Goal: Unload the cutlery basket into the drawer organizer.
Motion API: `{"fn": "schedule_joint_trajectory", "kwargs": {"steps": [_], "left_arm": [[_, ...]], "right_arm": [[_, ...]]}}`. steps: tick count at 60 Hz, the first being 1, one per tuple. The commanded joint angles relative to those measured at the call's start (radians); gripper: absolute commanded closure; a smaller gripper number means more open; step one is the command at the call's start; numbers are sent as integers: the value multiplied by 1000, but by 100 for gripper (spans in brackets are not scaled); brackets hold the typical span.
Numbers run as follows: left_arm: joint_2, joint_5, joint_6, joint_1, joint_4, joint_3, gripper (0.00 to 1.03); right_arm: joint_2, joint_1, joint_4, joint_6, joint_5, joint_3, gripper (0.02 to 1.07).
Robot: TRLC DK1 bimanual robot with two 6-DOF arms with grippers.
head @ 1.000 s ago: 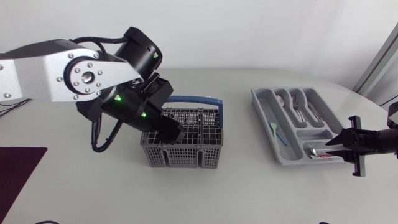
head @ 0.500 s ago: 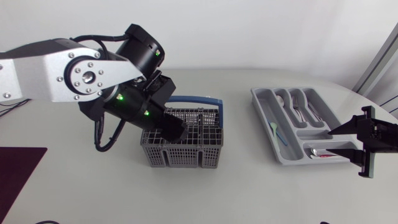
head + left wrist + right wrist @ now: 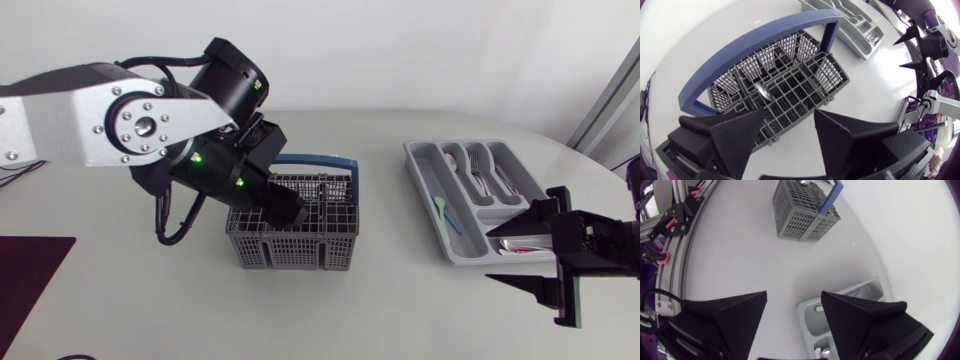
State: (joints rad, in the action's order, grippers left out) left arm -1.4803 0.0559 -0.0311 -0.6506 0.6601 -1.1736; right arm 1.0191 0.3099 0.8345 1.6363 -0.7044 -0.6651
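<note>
- The left pincer [image 3: 789,114] hangs spread above the grey cutlery basket [image 3: 295,250], mid-table [image 3: 400,315]. In the head view the arm hides its fingers.
- Only the two wrist views show a spoon [image 3: 762,92] standing in the basket.
- The right pincer [image 3: 527,250] gapes wide at the near right end of the drawer organizer [image 3: 450,143], which holds cutlery [image 3: 478,172].

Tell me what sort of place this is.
Most likely a robotics lab bench staged for a kitchen chore, not a real kitchen: a plain white table, a left arm and a right arm working over it, and just a grey cutlery basket and a drawer organizer holding cutlery.
</note>
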Motion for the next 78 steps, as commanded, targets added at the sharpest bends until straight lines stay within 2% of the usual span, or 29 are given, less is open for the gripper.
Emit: {"fn": "schedule_joint_trajectory", "kwargs": {"steps": [1,22,32,59,73,78], "left_arm": [[-12,9,-33,-4,1,-14,18],[-14,4,-43,-4,-13,-6,17],[-21,-13,-47,-3,-27,-6,17],[-61,-119,-59,-6,-91,28,17],[-67,-119,-61,3,-80,22,17],[-66,-114,-56,6,-74,26,14]], "right_arm": [[-40,-52,2,-92,-6,47,23],[-191,-244,-126,-400,2,157,20],[-215,-279,-129,-471,3,159,20],[-306,-364,-160,-553,19,211,20],[-306,-374,-176,-556,25,229,20],[-307,-376,-178,-556,25,229,20]]}}
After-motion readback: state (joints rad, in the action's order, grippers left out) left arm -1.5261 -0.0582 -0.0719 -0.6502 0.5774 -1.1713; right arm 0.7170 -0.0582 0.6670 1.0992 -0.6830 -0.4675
